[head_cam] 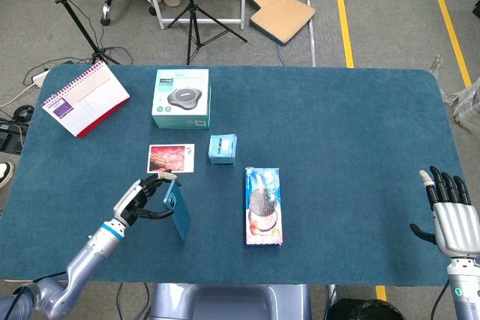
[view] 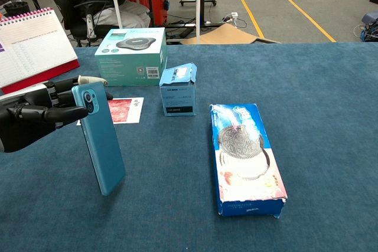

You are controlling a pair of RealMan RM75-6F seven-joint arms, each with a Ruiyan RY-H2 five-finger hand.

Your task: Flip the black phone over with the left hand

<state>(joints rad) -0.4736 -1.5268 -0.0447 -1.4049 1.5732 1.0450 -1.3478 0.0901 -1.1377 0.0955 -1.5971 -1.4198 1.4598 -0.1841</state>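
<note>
The phone point(view: 101, 140) stands tilted on its lower end on the blue table, its light blue back and camera facing the chest view; in the head view the phone point(head_cam: 178, 208) is a narrow blue slab left of the cookie box. My left hand point(view: 32, 120) grips the phone's top end from the left, its fingertips point(view: 80, 112) on the phone's upper edge; the same left hand point(head_cam: 139, 200) shows in the head view. My right hand point(head_cam: 450, 213) hovers off the table's right front corner, fingers spread, holding nothing.
A cookie box point(view: 248, 157) lies right of the phone. A small blue carton point(view: 179, 89) and a teal speaker box point(view: 131, 56) stand behind it. A red picture card point(view: 121, 111) lies behind the phone. A spiral calendar point(view: 32, 45) stands at the far left.
</note>
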